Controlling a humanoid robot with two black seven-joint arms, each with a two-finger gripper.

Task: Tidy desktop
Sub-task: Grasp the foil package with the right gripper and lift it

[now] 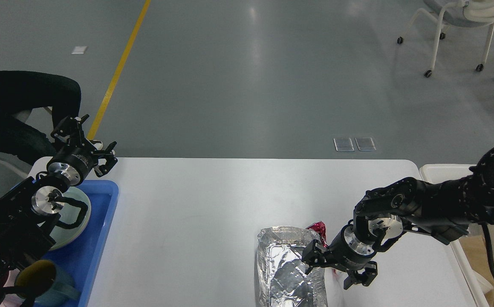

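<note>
Right tool reaching for crushed red can on white table.
Jaws spread wide, straddling the can beside the foil bag, table's 5 o'clock; closing comes next. Left tool idles, spread.

The worktop is smooth and matt white. The bag is crinkled, shiny silver foil; the wrapper is glossy red foil. The tray is smooth blue plastic. The floor is glossy grey.
</note>
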